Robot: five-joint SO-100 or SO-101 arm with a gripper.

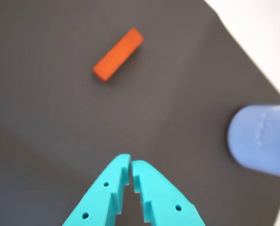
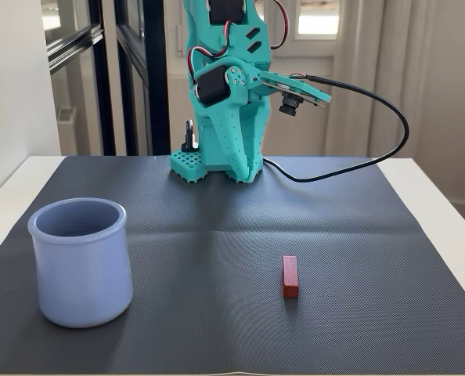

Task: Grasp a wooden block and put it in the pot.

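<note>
One wooden block (image 1: 118,54) lies flat on the dark mat (image 1: 45,122) covering the worktop, well ahead of the fingers (image 1: 131,165) and to their left in the wrist view. Fingers clenched, tips nearly touching, nothing between them, clear of the block. In the fixed view the block (image 2: 290,276) sits right of centre; the pot (image 2: 81,262) stands upright at the mat's left, well apart.

matte pot (image 2: 81,262), ribbed dark mat (image 2: 217,235)
</note>
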